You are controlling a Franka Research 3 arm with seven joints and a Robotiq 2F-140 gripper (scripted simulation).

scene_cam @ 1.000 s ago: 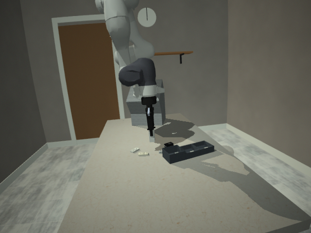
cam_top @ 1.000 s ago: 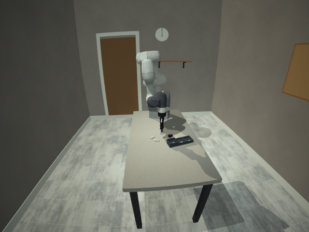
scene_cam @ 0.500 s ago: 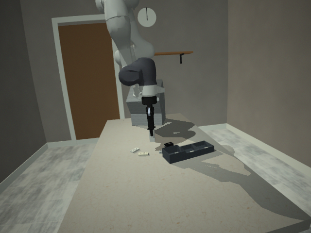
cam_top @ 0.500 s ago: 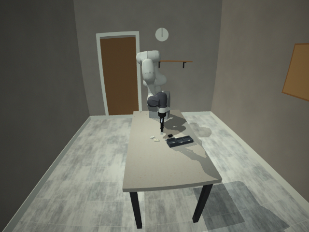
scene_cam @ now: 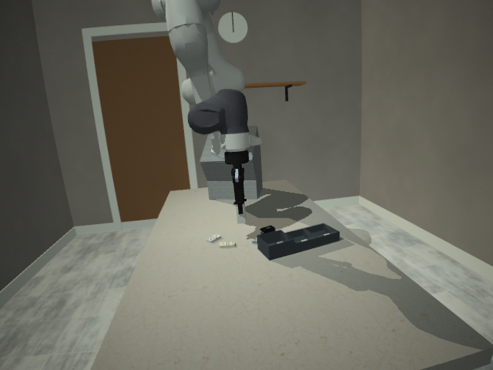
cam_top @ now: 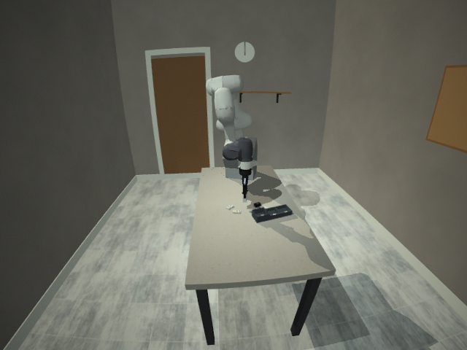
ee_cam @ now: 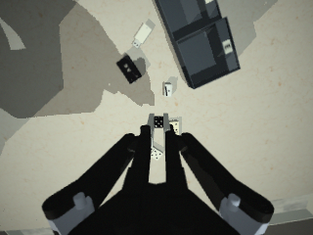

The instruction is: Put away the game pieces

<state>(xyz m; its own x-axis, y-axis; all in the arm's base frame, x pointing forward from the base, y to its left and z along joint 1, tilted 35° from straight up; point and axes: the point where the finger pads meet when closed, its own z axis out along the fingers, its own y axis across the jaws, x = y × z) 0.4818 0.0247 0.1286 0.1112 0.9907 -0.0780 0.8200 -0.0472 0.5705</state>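
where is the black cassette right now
The black cassette lies flat on the table, upper left in the wrist view, between the white usb stick and a small white die.

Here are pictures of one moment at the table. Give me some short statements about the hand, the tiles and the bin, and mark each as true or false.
1. The black hand is shut on a white domino tile with black dots. True.
2. The held tile hangs directly over the dark grey three-part bin. False: it is over the beige table top, apart from the bin.
3. Two more white domino tiles lie on the table, outside the bin. True.
4. The small black cassette-like box lies inside the bin. False: it rests on the table just behind the bin's end.
5. The bin stands upright on the table. True.
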